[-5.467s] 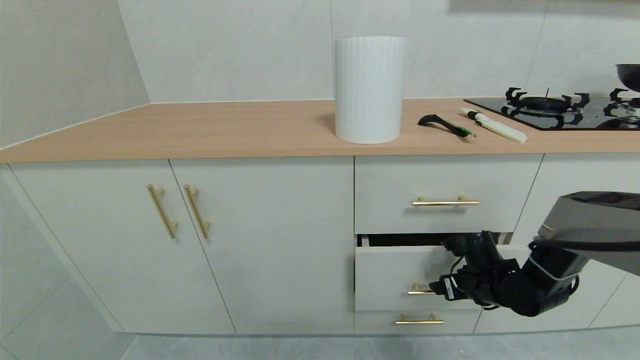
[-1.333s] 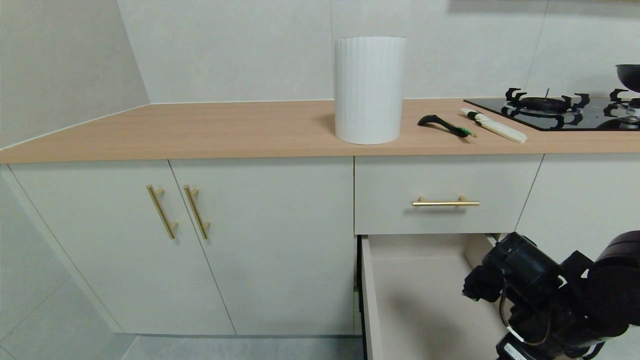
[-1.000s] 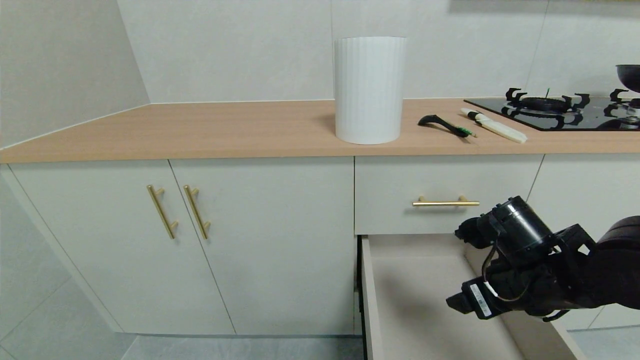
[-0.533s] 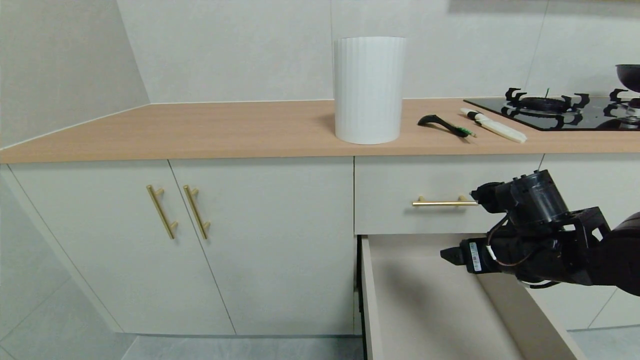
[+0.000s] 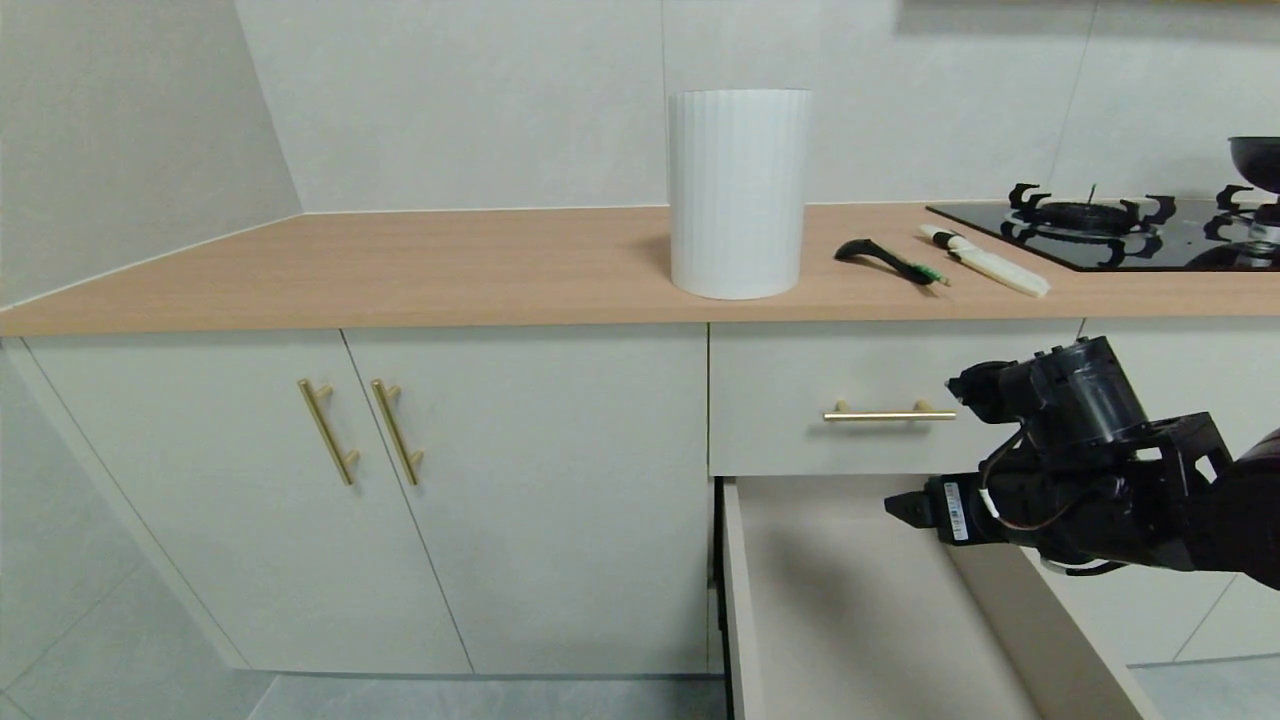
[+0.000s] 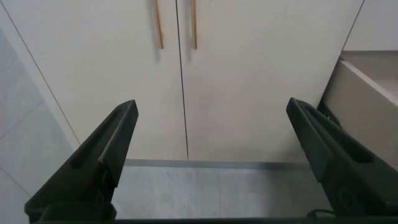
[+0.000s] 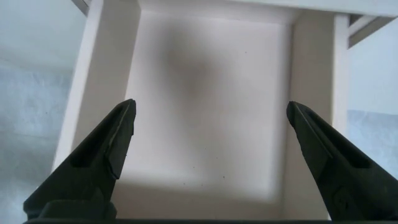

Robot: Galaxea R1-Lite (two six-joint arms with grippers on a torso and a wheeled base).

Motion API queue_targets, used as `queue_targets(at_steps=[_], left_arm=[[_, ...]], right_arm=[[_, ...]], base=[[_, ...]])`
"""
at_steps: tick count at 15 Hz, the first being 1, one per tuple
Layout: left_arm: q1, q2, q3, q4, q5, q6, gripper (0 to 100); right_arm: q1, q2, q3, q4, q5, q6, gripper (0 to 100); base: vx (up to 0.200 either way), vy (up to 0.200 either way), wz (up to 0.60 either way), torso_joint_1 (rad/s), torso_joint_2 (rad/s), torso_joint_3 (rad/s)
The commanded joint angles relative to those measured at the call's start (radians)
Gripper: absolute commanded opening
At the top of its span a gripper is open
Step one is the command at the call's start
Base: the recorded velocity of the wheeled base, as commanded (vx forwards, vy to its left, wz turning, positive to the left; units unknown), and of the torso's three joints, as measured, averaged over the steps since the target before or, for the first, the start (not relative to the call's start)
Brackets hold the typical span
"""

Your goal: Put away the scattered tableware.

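On the wooden counter (image 5: 450, 265) lie a black spoon with a green-tipped handle (image 5: 888, 259) and a white utensil with a dark band (image 5: 985, 262), both right of a tall white ribbed canister (image 5: 737, 192). Below them the lower drawer (image 5: 737, 600) is pulled out and looks empty. My right gripper (image 5: 900, 507) hovers over the drawer's back part, well below the counter. In the right wrist view it (image 7: 210, 112) is open above the bare drawer floor (image 7: 205, 143). My left gripper (image 6: 211, 109) is open, low down, facing the cabinet doors (image 6: 249, 74).
A black gas hob (image 5: 1100, 225) occupies the counter's right end, with a dark pan (image 5: 1258, 155) at the edge. The upper drawer (image 5: 890, 412) is shut, its brass handle just left of my right wrist. Two cabinet doors with brass handles (image 5: 360, 432) stand to the left.
The lower drawer went from slightly ajar to fully pulled out. My right gripper then rose from the handle to hover above the drawer. The head camera tilted slightly.
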Motion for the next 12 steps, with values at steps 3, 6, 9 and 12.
queue_targets(at_steps=[3,6,9,12], left_arm=[[0.0,0.0,0.0,-0.001,0.0,0.0,100],[0.0,0.0,0.0,0.001,0.0,0.0,100],[0.0,0.0,0.0,-0.001,0.0,0.0,100],[0.0,0.0,0.0,-0.001,0.0,0.0,100]], right_arm=[[0.0,-0.007,0.002,-0.001,0.0,-0.007,100],[0.0,-0.012,0.004,-0.001,0.0,-0.008,100],[0.0,-0.012,0.01,-0.001,-0.001,-0.019,100],[-0.001,-0.02,0.01,-0.001,-0.001,-0.02,100]], base=[[0.0,0.0,0.0,0.103,-0.28,-0.294],[0.0,0.0,0.0,0.134,-0.53,-0.297],[0.0,0.0,0.0,0.172,-0.46,-0.3],[0.0,0.0,0.0,0.183,-0.47,-0.289]])
